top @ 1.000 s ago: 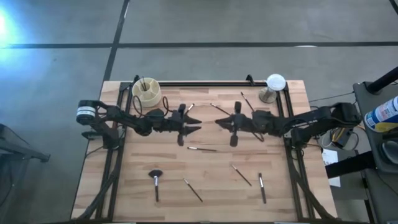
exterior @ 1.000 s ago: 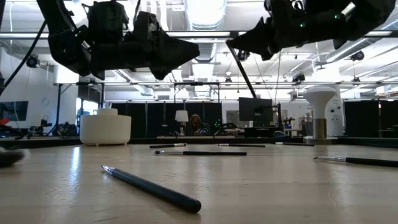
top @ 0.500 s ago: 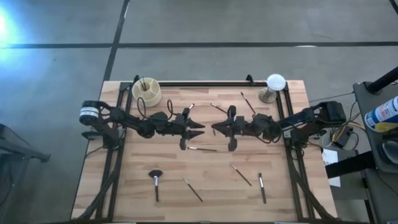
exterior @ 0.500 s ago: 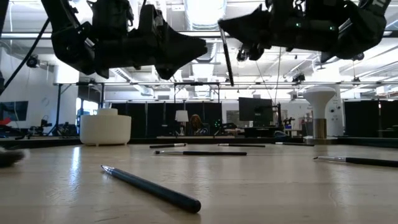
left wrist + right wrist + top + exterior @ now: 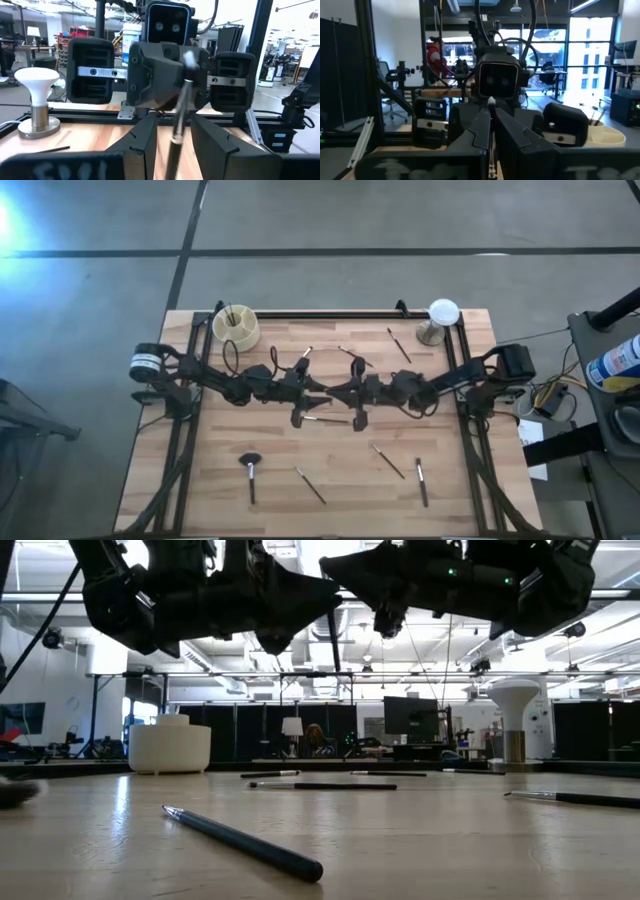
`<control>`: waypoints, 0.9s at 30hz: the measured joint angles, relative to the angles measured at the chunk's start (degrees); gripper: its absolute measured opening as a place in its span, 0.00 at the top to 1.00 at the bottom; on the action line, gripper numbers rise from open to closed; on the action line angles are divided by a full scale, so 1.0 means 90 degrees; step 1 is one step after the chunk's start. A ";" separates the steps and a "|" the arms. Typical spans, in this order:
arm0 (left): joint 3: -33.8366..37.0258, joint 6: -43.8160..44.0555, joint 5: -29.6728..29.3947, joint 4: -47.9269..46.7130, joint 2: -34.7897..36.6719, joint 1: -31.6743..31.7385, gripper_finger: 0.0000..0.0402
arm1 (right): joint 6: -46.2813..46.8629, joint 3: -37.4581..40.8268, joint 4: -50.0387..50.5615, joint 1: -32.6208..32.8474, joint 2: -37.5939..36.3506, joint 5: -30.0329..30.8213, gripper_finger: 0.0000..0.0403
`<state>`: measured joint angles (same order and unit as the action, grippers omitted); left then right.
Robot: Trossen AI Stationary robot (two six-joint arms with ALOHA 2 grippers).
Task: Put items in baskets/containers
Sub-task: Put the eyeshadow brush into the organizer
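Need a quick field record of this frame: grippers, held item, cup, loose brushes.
left gripper: open, above table centre, facing the right gripper, fingers either side of the brush
right gripper: shut on brush, tip to tip with the left
brush: thin, dark, hanging roughly upright between the two grippers
cup: cream, far-left corner of table, some sticks already standing in it
loose brushes: several on the table, including fluffy-headed brush near the front left
white dome on stand: far-right corner
stage: looks like a handover mid-air
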<state>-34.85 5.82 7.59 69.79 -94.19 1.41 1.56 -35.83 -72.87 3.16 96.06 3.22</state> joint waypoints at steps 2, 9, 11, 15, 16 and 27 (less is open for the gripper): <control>-0.0005 -0.0027 0.0000 0.0028 0.0000 -0.0003 0.72 | 0.0000 -0.0048 -0.0002 0.0000 0.0066 0.0000 0.97; 0.0041 -0.0260 -0.0096 -0.0005 0.0011 -0.0005 0.83 | -0.0045 -0.0054 0.0035 0.0000 0.0010 0.0000 0.97; 0.0041 -0.0264 -0.0155 -0.0026 0.0045 -0.0015 0.91 | -0.0036 -0.0050 0.0082 -0.0004 -0.0043 0.0002 0.96; 0.0095 -0.0284 -0.0420 -0.0289 0.0219 -0.0017 0.96 | -0.0164 -0.0039 0.0218 -0.0005 -0.0086 0.0024 0.90; 0.0133 -0.0310 -0.0523 -0.0408 0.0304 -0.0017 0.95 | -0.0236 -0.0038 0.0283 -0.0007 -0.0103 0.0041 0.88; 0.1279 -0.0607 -0.1818 -0.0969 0.2314 -0.0032 0.95 | -0.0614 0.0318 0.1081 -0.0002 -0.0818 0.0793 0.78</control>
<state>-23.34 0.36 -8.77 61.07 -73.37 1.13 -3.96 -32.97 -63.15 3.14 88.70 10.36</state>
